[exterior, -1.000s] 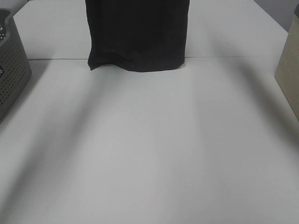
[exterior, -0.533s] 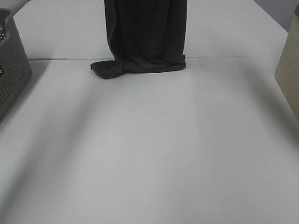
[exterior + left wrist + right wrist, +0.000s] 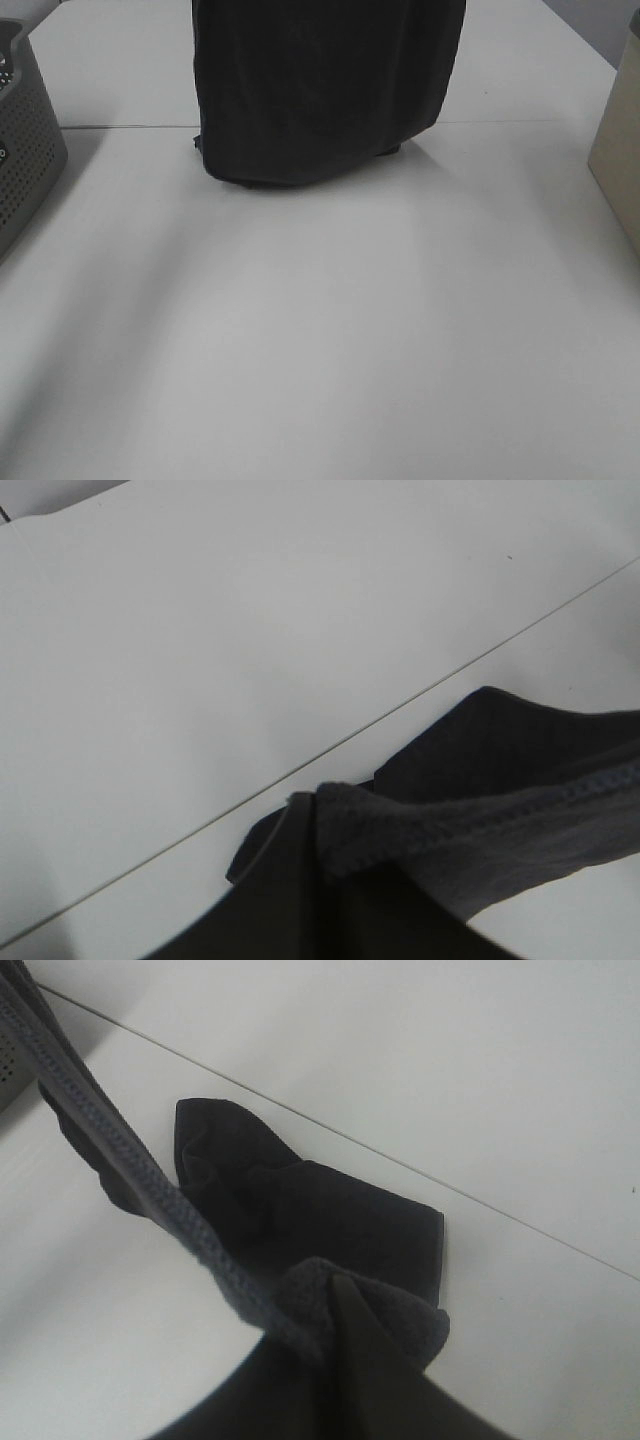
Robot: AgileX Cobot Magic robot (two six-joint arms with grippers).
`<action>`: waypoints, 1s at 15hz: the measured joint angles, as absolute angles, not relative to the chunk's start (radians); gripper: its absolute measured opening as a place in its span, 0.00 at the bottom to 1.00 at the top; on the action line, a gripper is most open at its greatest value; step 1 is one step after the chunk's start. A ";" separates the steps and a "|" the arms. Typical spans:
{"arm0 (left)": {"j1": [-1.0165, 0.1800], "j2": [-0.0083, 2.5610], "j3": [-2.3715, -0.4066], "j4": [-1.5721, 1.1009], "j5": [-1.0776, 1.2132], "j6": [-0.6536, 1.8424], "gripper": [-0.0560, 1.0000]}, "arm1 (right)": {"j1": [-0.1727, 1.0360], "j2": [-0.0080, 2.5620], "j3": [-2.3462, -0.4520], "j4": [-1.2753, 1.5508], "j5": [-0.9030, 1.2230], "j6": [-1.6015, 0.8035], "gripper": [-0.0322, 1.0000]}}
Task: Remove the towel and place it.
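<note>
The dark navy-black towel (image 3: 325, 90) hangs as a broad sheet from above the top edge of the exterior view. Its lower edge reaches the white table (image 3: 320, 330) near the seam line. Neither gripper shows in that view. In the left wrist view my left gripper (image 3: 312, 815) pinches the hemmed edge of the towel (image 3: 470, 815), with the lower part lying on the table below. In the right wrist view my right gripper (image 3: 338, 1288) pinches another part of the towel's hem (image 3: 120, 1160), above the bunched cloth on the table.
A grey perforated basket (image 3: 25, 130) stands at the left edge. A beige box (image 3: 620, 150) stands at the right edge. A thin seam (image 3: 520, 122) runs across the table behind the towel.
The hanging towel has spread wider and swung toward the camera. The fold that lay on the table at its left corner is now mostly covered.
</note>
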State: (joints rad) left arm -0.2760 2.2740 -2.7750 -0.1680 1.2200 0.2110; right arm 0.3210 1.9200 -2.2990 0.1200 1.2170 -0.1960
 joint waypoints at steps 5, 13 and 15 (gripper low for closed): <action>-0.276 2.052 -2.366 -0.187 1.220 0.147 0.05 | 0.321 1.795 -2.087 0.137 1.218 -0.186 0.04; -0.287 1.466 -1.493 -0.257 1.203 0.295 0.05 | 0.327 1.502 -1.557 0.257 1.213 -0.141 0.04; -0.287 1.430 -1.364 -0.282 1.199 0.299 0.05 | 0.332 1.459 -1.451 0.274 1.213 -0.141 0.04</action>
State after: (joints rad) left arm -0.2870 1.4300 -1.3640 -0.2820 1.1990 0.2990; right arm 0.3320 1.4590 -1.4510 0.2740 1.2130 -0.1410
